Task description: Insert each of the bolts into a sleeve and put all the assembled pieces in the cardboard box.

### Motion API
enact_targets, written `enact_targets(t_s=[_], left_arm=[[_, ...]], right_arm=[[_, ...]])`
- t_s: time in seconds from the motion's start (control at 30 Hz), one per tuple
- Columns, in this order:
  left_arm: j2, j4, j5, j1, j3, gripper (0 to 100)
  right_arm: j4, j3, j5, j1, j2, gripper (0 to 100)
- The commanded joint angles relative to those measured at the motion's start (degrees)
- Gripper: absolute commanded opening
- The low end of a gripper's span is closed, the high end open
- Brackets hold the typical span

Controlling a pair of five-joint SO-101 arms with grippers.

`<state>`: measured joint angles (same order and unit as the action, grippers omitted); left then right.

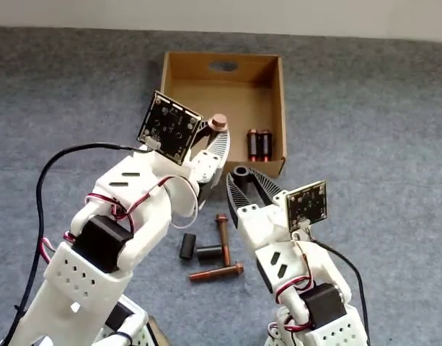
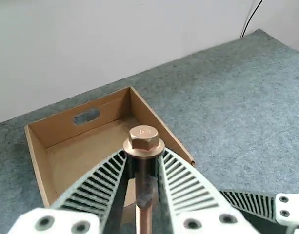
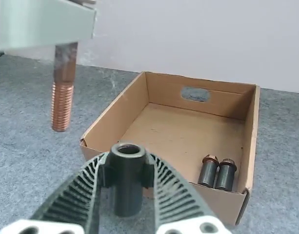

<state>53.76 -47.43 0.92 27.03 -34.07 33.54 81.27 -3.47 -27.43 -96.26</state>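
My left gripper [image 1: 215,138] [image 2: 142,168] is shut on a copper bolt [image 2: 143,161], held upright with its hex head [image 1: 218,122] on top, just in front of the cardboard box [image 1: 171,79]. Its threaded end [image 3: 61,105] hangs in the right wrist view. My right gripper [image 1: 244,184] [image 3: 126,183] is shut on a black sleeve [image 3: 127,173] held upright, bore facing up, below and beside the bolt. Two assembled pieces [image 1: 259,145] [image 3: 217,172] lie in the box's near right corner. On the carpet lie two bolts [image 1: 216,272] [image 1: 223,238] and two sleeves [image 1: 187,246] [image 1: 209,253].
Grey carpet [image 1: 379,115] spreads around the box, with open room to the right and left of it. The box [image 3: 188,129] has a handle slot [image 1: 223,67] in its far wall. A black cable [image 1: 55,169] loops beside the left arm.
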Motion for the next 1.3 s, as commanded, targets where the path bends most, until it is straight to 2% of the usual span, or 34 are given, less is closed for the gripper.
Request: enact_targets(t_s=[0.0,0.2,0.4,0.5,0.87,1.03,1.27], left_arm=[[2.15,0.79,-0.09,0.13,0.66,1],[10.24,1.14,0.26,0.13,-0.84,1],[17.19,1.23,0.0,0.13,-4.7,1],[17.19,1.41,0.18,0.13,-4.88,1],[12.79,12.22,0.18,0.31,-5.32,1],[5.05,13.19,0.26,0.66,-4.97,1],[2.68,13.19,0.35,1.63,-5.41,1]], right_arm=[[-1.27,0.92,-0.53,-0.4,-0.57,0.5],[-1.36,0.66,-0.53,-0.4,-0.92,0.5],[-1.1,-0.31,-0.53,-0.22,-9.54,0.5],[-1.1,-0.22,-0.44,-0.13,-8.04,0.5],[-1.27,1.01,-0.53,-0.31,-7.96,0.5],[-1.27,1.19,-0.53,-0.22,-7.96,0.5],[-2.68,1.27,-0.53,-0.22,-7.96,0.5]])
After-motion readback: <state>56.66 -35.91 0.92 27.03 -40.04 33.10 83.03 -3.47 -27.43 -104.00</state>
